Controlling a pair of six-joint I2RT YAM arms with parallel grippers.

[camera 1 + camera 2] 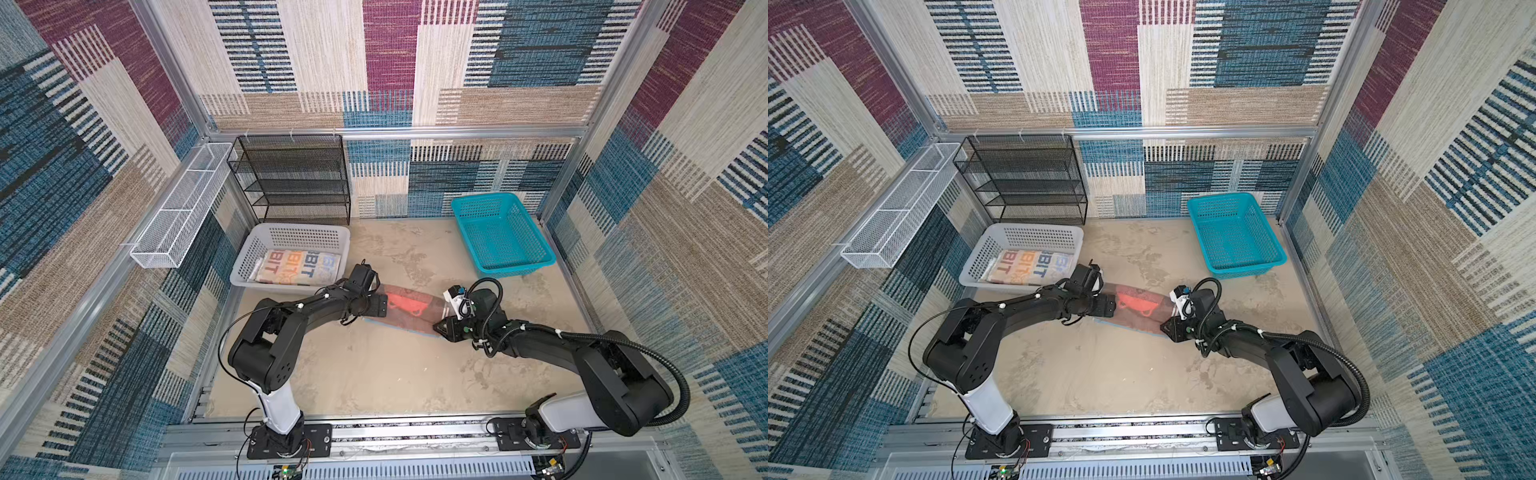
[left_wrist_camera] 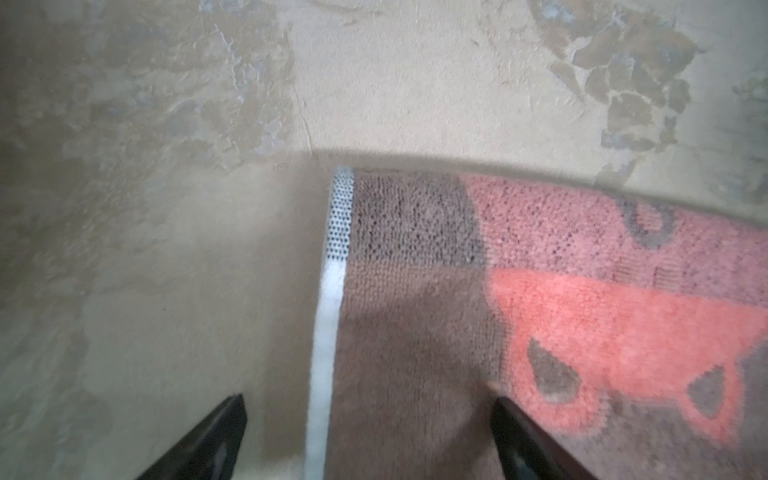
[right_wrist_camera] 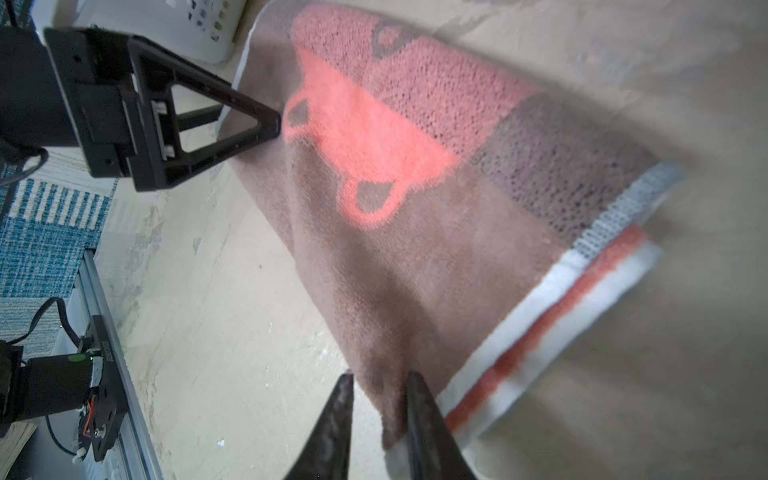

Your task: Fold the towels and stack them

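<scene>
- Where the table point(image 1: 395, 374) is bare near its middle, the brown and coral towel point(image 1: 405, 309) lies as a long strip running from left to right between the two arms; both top views show it point(image 1: 1138, 309).
- The left tool point(image 1: 384, 306) sits at the towel's left end with its jaws spread wide.
- In the left wrist view point(image 2: 368, 399) one finger is over the bare table and the other over the brown pile point(image 2: 582, 311), with the towel's white edge band between them; neither finger grips the cloth.
- The right tool point(image 1: 442, 328) is at the towel's right end, on the side nearer the arm bases.
- In the right wrist view point(image 3: 381, 376) its fingers stand close together, pinching a ridge of the brown cloth point(image 3: 415, 208) between them.
- At that end the towel shows layers: a white edge band, a coral strip, and another white band beneath.
- The same view shows the left tool point(image 3: 249, 118) at the far end, its tips low at the cloth.
- The lettered towel point(image 1: 299, 268) lies folded flat inside the white basket point(image 1: 307, 237), just behind the left arm.
- The teal basket point(image 1: 484, 197) stands at the back right, well apart from the towel.
- A black mesh rack point(image 1: 291, 178) stands against the back wall behind the white basket.
</scene>
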